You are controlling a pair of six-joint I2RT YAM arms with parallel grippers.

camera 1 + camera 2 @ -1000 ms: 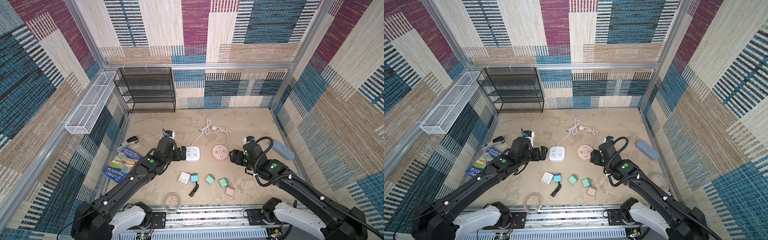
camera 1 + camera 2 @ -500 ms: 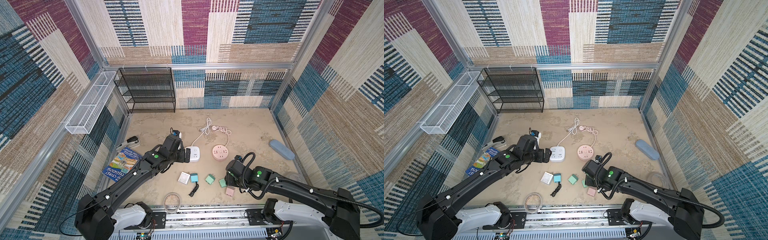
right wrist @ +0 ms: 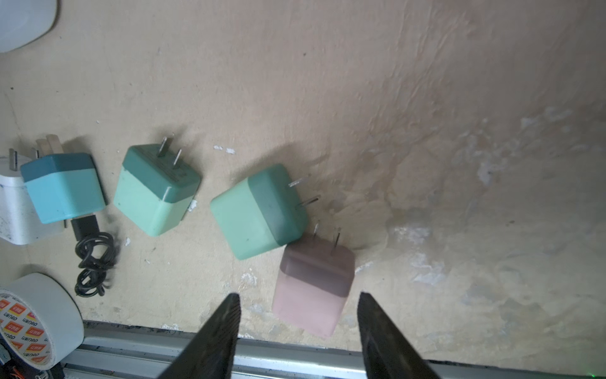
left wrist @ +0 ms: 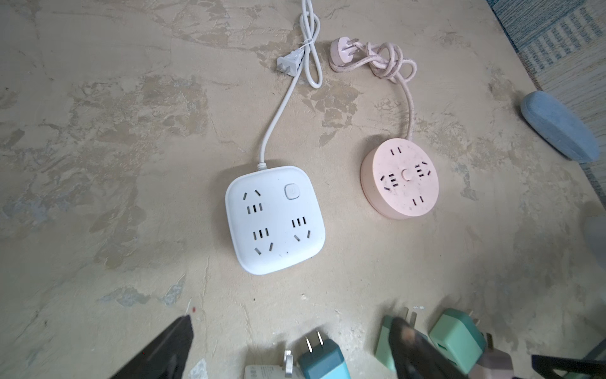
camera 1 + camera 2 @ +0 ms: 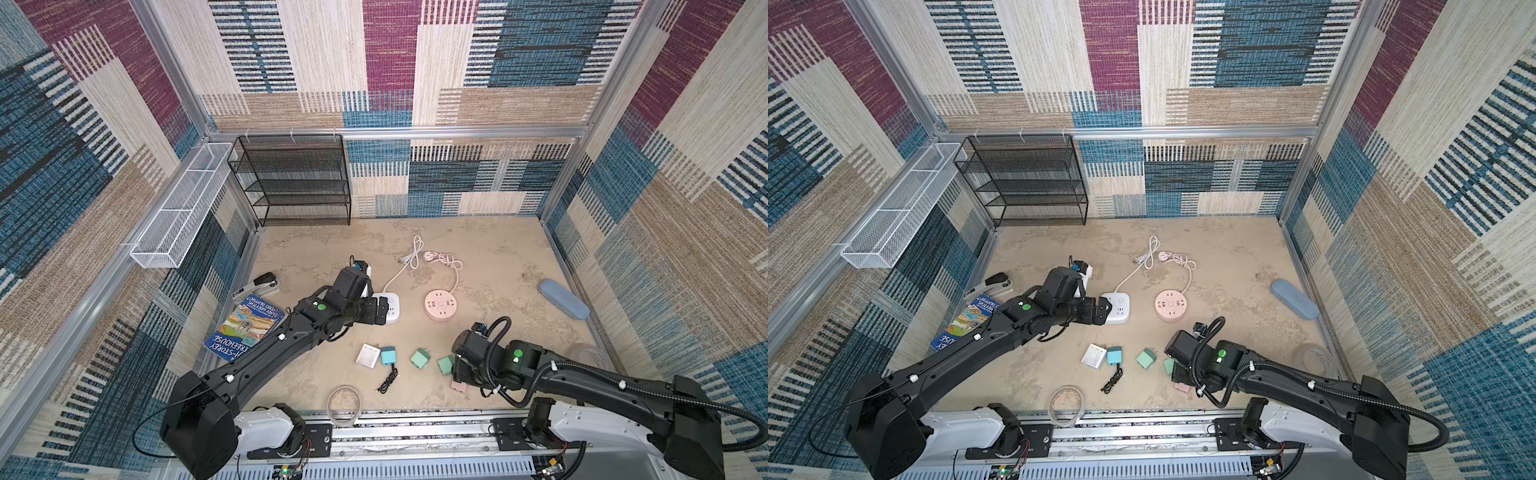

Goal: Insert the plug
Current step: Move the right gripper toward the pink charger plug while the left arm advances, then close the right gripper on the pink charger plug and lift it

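My part-open right gripper (image 3: 296, 295) is straddling, seemingly without touching, the two-tone pink plug (image 3: 313, 282), its prongs pointing lengthwise away from my wrist.

A rack (image 5: 291, 178) stands in the far left corner, and a wire basket (image 5: 178, 208) hangs on the left wall beside it. At the left edge a stapler (image 5: 255, 284) lies just behind a book (image 5: 245, 326). In the middle the left socket block (image 5: 390, 305) and the right socket block (image 5: 440, 305) sit side by side, with their cords running to the far side. A case (image 5: 563, 298) lies at the right edge. Nearer, a row of plugs runs from the leftmost plug (image 5: 368, 355) to the rightmost plug (image 5: 459, 386). A cable (image 5: 387, 379) lies just in front of the row.
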